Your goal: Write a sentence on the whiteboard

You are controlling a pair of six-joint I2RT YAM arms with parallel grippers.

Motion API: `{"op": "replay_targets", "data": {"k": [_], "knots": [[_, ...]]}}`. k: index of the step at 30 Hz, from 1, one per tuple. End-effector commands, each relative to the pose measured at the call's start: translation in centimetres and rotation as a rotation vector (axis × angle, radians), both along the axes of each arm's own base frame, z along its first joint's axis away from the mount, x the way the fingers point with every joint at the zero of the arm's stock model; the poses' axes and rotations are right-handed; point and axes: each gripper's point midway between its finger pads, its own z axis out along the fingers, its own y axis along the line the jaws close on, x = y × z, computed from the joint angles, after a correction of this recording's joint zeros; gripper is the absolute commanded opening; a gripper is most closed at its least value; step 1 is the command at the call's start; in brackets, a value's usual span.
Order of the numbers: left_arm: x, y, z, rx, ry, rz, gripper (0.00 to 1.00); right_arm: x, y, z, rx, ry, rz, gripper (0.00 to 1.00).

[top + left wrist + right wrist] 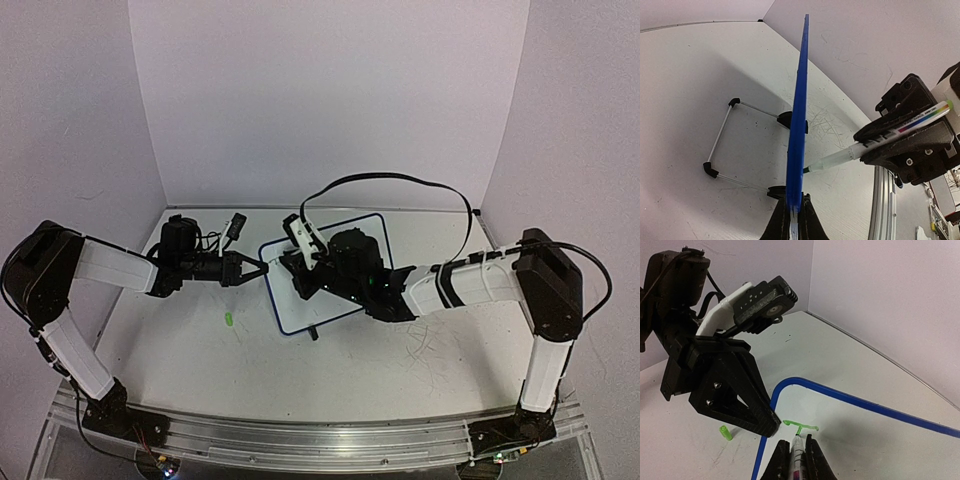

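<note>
Underneath everything, a white counter point(200, 360), scuffed with faint scribbles toward its right side, walled in white on three sides. Reaching in from the two near corners, a pair of black-and-white arms, meeting near the middle.

Between them, toward the back of the counter, the whiteboard point(283, 305): white face, blue rim, rounded corners, backed by a thin wire stand point(711, 170) with black corner pieces. From the left wrist, seen edge-on as a blue blade rising straight out of the fingers.

Clamped on the board's left edge, the left pincer point(255, 267), jaws narrowed right down onto the rim. Over the board's face, the right pincer point(796, 450), closed around a marker point(840, 159) with a clear barrel and a rainbow label. Tip down at the writing surface; touching or just off it, cannot tell.

Of the sentence point(800, 426), only a short green stroke with a stem, like a T, near the rounded corner by the left pincer and just ahead of the marker tip.

Left of the board, lying alone on the counter, a small green cap point(228, 320).
</note>
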Motion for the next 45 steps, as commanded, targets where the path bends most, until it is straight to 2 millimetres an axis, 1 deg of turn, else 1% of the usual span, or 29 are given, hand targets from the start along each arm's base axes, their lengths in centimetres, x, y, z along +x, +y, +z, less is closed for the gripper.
{"op": "replay_targets", "data": {"k": [1, 7, 9, 12, 16, 19, 20, 21, 25, 32, 45], "knots": [[0.4, 0.2, 2.1, -0.017, -0.084, 0.013, 0.0, -0.3, -0.6, -0.3, 0.002, 0.017, -0.015, 0.0], [0.4, 0.2, 2.2, -0.017, -0.084, 0.013, 0.0, -0.8, -0.7, -1.2, -0.011, 0.035, -0.011, 0.0], [0.4, 0.2, 2.2, -0.018, -0.085, 0.013, 0.0, -0.9, -0.7, -1.2, -0.01, 0.035, -0.01, 0.0], [0.4, 0.2, 2.1, -0.017, -0.082, 0.011, 0.0, -0.9, -0.6, -0.4, 0.003, 0.026, -0.008, 0.0], [0.4, 0.2, 2.1, -0.017, -0.083, 0.012, 0.0, -1.1, -0.6, 1.7, 0.041, 0.004, 0.004, 0.0], [0.4, 0.2, 2.1, -0.016, -0.082, 0.013, 0.0, -1.9, -1.3, 3.6, 0.093, -0.01, 0.026, 0.0], [0.4, 0.2, 2.1, -0.016, -0.081, 0.013, 0.0, -2.0, -1.4, 3.9, 0.104, -0.013, 0.027, 0.0], [0.4, 0.2, 2.1, -0.016, -0.081, 0.013, 0.0, -1.9, -1.5, 3.9, 0.106, -0.013, 0.027, 0.0], [0.4, 0.2, 2.2, -0.018, -0.083, 0.011, 0.0, -1.2, -1.4, 3.0, 0.097, 0.0, 0.015, 0.0], [0.3, 0.2, 2.2, -0.017, -0.084, 0.012, 0.0, -0.2, -1.6, 2.6, 0.087, -0.007, -0.029, 0.0], [0.3, 0.2, 2.1, -0.015, -0.083, 0.011, 0.0, 0.5, -1.6, 2.2, 0.08, -0.008, -0.051, 0.0]]}}
